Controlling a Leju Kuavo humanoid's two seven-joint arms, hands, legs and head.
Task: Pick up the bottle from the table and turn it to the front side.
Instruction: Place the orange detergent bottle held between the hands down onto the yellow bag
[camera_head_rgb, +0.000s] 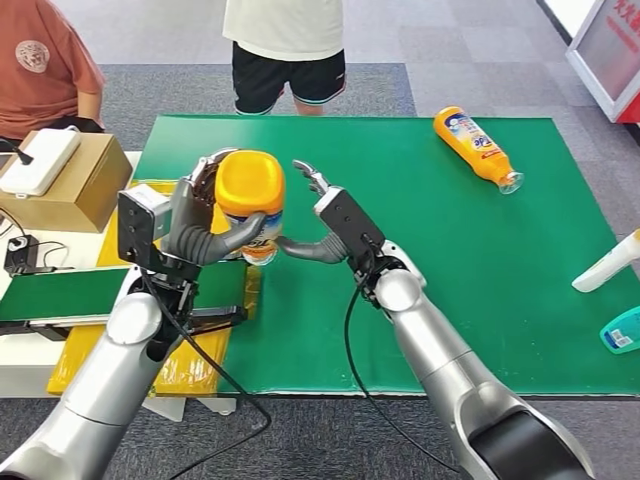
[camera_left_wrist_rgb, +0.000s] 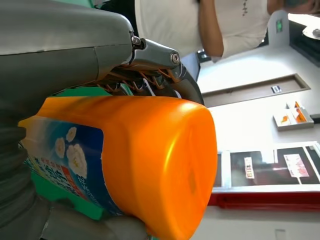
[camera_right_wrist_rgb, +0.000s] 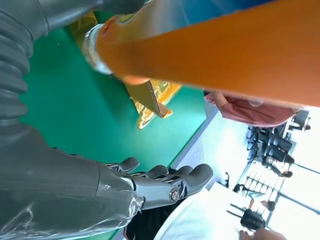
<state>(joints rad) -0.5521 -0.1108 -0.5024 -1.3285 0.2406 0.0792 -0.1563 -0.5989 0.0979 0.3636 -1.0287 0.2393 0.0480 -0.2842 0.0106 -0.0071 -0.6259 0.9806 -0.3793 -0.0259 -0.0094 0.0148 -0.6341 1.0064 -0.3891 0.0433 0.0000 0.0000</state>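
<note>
Two silver metallic arms with rounded joints. Each robot hand, left (camera_head_rgb: 198, 222) and right (camera_head_rgb: 326, 215), has dark grey fingers, a ribbed grey cover, and a black cable (camera_head_rgb: 355, 350) trailing from the wrist.

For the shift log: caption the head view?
Left hand holds orange bottle above green mat; right hand open beside it.

Green-covered table (camera_head_rgb: 468, 300) with a lying orange bottle (camera_head_rgb: 477, 147), white bottle (camera_head_rgb: 607, 263), teal pack (camera_head_rgb: 622, 331).
</note>
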